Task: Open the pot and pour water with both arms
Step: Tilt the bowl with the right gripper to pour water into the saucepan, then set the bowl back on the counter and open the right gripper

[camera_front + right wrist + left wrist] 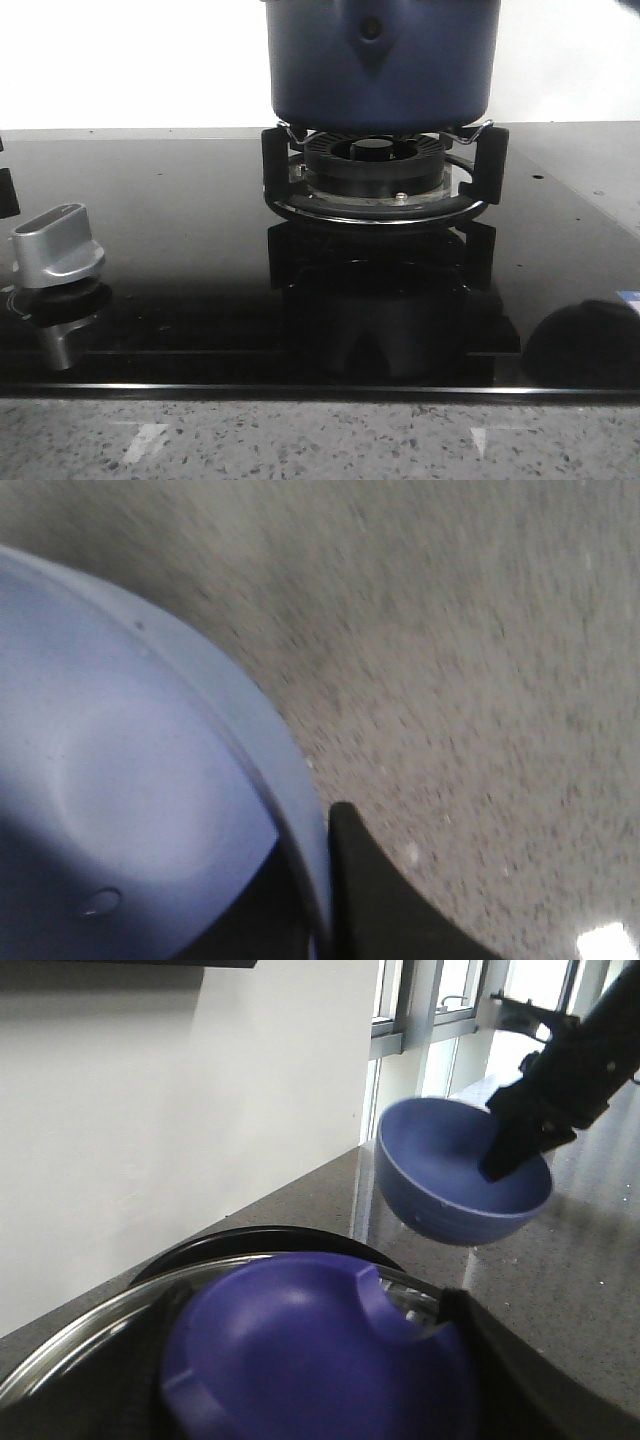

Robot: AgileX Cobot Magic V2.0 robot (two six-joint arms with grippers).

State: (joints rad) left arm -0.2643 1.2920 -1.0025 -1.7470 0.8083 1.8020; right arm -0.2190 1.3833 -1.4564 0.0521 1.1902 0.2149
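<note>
The dark navy pot (380, 60) stands on the gas burner (378, 165) at the back centre of the front view, its top cut off by the frame. In the left wrist view my left gripper (310, 1360) is shut on the blue-purple knob (300, 1340) of the glass lid (90, 1345). I cannot tell whether the lid rests on the pot. My right gripper (515, 1145) is shut on the rim of a lighter-blue bowl (450, 1185) and holds it tilted above the grey counter. In the right wrist view the gripper (318, 880) pinches the bowl's rim (150, 780).
A silver stove knob (57, 248) stands at the left on the black glass hob (180, 210). A speckled grey counter (320, 440) runs along the front and to the right (560, 1290). A white wall (180, 1110) and windows lie behind.
</note>
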